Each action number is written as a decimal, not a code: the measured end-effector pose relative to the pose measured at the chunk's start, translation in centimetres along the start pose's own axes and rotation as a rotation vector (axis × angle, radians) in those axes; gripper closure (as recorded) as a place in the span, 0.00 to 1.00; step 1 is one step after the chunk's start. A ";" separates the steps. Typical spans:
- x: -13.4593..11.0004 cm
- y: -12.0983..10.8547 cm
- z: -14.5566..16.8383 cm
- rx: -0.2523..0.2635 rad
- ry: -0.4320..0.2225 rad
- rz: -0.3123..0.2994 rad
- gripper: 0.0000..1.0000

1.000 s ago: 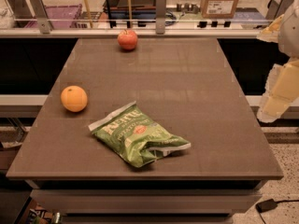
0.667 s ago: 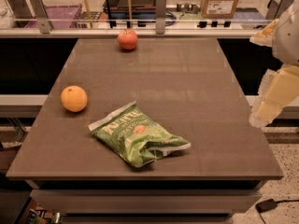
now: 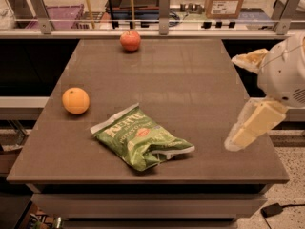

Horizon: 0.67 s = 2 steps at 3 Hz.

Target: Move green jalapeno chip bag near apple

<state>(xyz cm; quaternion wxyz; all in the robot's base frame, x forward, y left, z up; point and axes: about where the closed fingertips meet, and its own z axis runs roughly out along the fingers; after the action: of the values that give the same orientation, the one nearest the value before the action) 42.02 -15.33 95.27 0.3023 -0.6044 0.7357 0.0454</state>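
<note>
The green jalapeno chip bag (image 3: 141,138) lies flat on the brown table (image 3: 190,94), near the front and a little left of centre. The apple (image 3: 130,40), red with a yellow blush, stands at the table's far edge, well behind the bag. My gripper (image 3: 234,102) hangs over the table's right side, to the right of the bag and apart from it. Its two pale fingers (image 3: 251,126) are spread wide with nothing between them.
An orange (image 3: 76,100) sits near the table's left edge, left of the bag. A railing with metal posts (image 3: 164,6) runs behind the table, with a cardboard box (image 3: 224,0) and a purple bin (image 3: 57,14) beyond it.
My gripper has come in from the right edge, leftward and lower, over the table's right side. The bag, apple and orange have not moved.
</note>
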 end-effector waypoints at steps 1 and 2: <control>-1.3 1.2 2.8 -0.040 -0.132 0.013 0.00; -2.7 2.4 5.3 -0.088 -0.208 0.007 0.00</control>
<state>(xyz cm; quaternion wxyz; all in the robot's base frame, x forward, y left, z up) 42.12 -10.10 91.62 0.3500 -0.6064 0.6999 0.1413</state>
